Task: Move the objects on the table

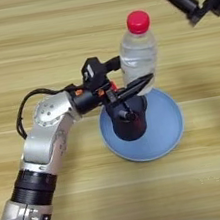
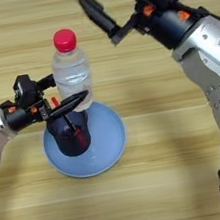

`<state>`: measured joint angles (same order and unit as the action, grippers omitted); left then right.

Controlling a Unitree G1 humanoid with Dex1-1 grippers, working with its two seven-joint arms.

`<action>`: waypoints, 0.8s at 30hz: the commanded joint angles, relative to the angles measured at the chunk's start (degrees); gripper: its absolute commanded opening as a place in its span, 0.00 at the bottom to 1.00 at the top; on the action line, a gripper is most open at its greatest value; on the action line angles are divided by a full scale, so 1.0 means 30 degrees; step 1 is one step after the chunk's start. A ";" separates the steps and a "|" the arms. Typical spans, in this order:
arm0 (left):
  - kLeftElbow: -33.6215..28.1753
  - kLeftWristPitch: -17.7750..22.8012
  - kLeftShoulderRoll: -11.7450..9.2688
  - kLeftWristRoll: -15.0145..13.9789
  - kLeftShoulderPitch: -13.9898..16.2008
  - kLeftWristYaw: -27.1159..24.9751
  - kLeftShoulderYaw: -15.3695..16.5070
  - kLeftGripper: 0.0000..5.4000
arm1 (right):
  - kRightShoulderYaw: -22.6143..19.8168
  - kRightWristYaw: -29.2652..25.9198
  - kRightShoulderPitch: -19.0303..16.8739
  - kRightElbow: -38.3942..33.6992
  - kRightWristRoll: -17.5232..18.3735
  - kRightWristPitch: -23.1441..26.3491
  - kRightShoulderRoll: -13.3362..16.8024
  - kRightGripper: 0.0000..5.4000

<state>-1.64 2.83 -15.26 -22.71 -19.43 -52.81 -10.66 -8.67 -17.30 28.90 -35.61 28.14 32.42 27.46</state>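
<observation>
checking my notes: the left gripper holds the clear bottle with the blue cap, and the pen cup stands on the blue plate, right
Not quite: the cap is red, not blue, as the left eye view shows. The rest holds: the left gripper is shut on the clear bottle, and the pen cup stands on the blue plate.

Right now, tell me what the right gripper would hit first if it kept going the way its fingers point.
The right gripper points up and to the robot's left, away from the bottle and pen cup. That line crosses only bare table to the picture's edge, so it looks free, and the gripper is well above the wood.
</observation>
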 commanded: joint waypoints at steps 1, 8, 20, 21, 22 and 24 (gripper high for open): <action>-0.0107 -0.0313 0.0193 -0.0087 -0.0652 0.0249 0.0536 0.56 | 0.0343 0.0205 -0.1176 0.1620 -0.2722 -0.1785 0.0654 1.00; -0.0013 -0.0435 0.0568 -0.0290 -0.1045 0.0827 0.1292 0.56 | 0.0494 0.0285 -0.2536 0.3387 -0.4279 -0.3546 0.0019 0.95; 0.0893 -0.0704 -0.0214 -0.1039 -0.3090 0.2569 0.4989 0.56 | 0.0567 0.0138 -0.3549 0.6325 -0.5591 -0.5710 -0.0852 1.00; 0.1243 -0.0792 -0.0326 -0.0998 -0.3251 0.2713 0.5318 0.56 | 0.0574 0.0137 -0.3579 0.6437 -0.5629 -0.5778 -0.0907 1.00; 0.1649 -0.0910 -0.0447 -0.0945 -0.3385 0.2865 0.5640 0.56 | 0.0572 0.0131 -0.3607 0.6527 -0.5660 -0.5838 -0.0967 1.00; 0.2695 -0.1320 -0.0679 -0.0540 -0.3563 0.3319 0.6166 0.56 | 0.0556 0.0106 -0.3660 0.6661 -0.5719 -0.5942 -0.1058 1.00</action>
<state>3.37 1.37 -15.97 -25.14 -27.72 -44.56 5.39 -6.99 -16.68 18.57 -16.13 11.38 15.35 24.64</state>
